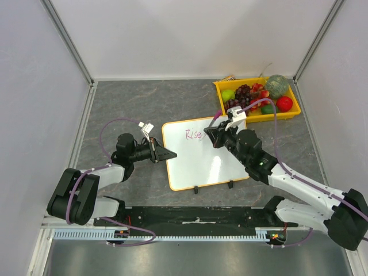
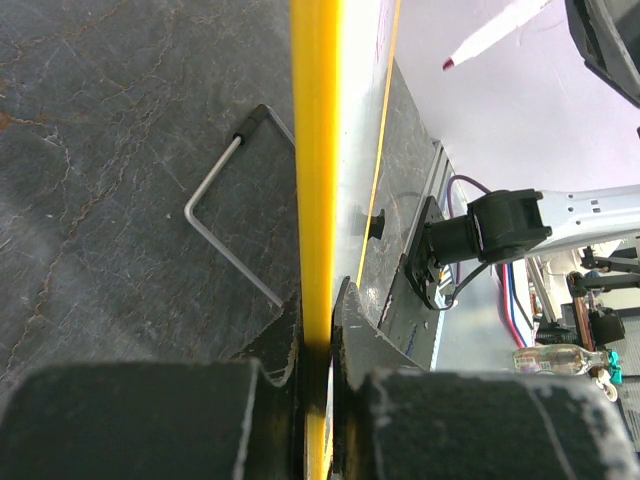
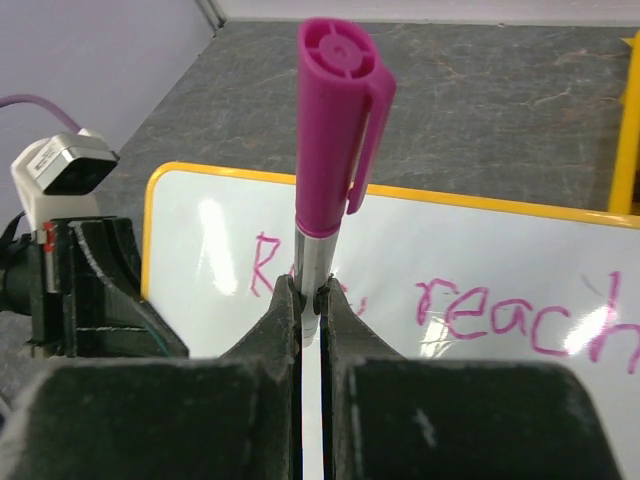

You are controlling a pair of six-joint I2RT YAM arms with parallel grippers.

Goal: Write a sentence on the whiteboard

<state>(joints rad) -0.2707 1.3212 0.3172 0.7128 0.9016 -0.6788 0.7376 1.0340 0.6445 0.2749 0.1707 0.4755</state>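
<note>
The whiteboard [image 1: 204, 161] stands at a slant mid-table, white with a thin orange-yellow rim [image 2: 316, 180]. My left gripper [image 1: 167, 154] [image 2: 318, 320] is shut on the rim at the board's left edge. Over the board's top right part, my right gripper [image 1: 215, 135] [image 3: 308, 300] is shut on a marker [image 3: 335, 130] with a magenta cap, which stands up between the fingers. Its red tip [image 2: 450, 64] points at the board. The sentence [image 3: 500, 315] is pinkish-red handwriting in one visible line, an "R" word partly hidden behind the marker, then "reach". From above only "Rise" [image 1: 194, 134] shows.
A yellow tray [image 1: 294, 98] of fruit stands right behind the board's far right corner. Two black clips [image 1: 196, 190] sit on the board's near edge. A bent wire stand [image 2: 235, 230] lies on the grey table under the board. Walls close in left, right and back.
</note>
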